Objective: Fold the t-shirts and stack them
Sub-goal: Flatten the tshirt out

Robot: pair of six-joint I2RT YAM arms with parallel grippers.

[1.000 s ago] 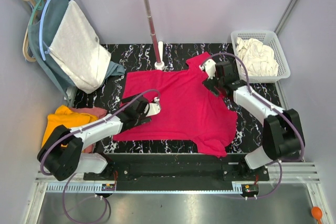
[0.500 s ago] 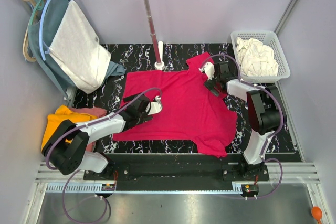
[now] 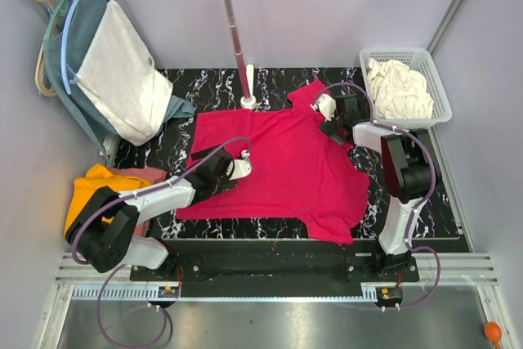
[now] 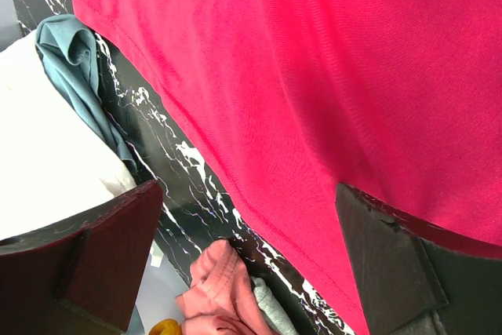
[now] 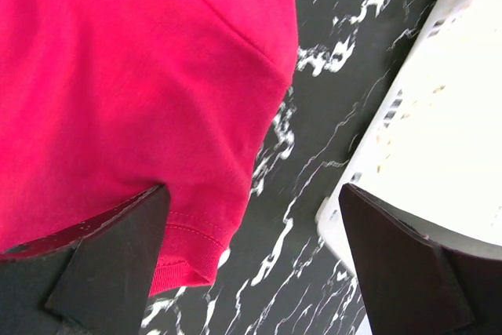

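Lying spread flat on the black marbled table point(image 3: 204, 87), the crimson-pink t-shirt point(image 3: 278, 173) runs its length left to right, with the hem toward your left arm and both sleeves toward your right. Your right gripper point(image 3: 331, 123) hangs over the far shoulder. The collar shows between its wide, empty jaws, with the white basket point(image 3: 404, 122) just beside. Your left gripper point(image 3: 231, 167), equally wide and empty, sits over the hem edge. By my judgement, each arm is nearer its own end.
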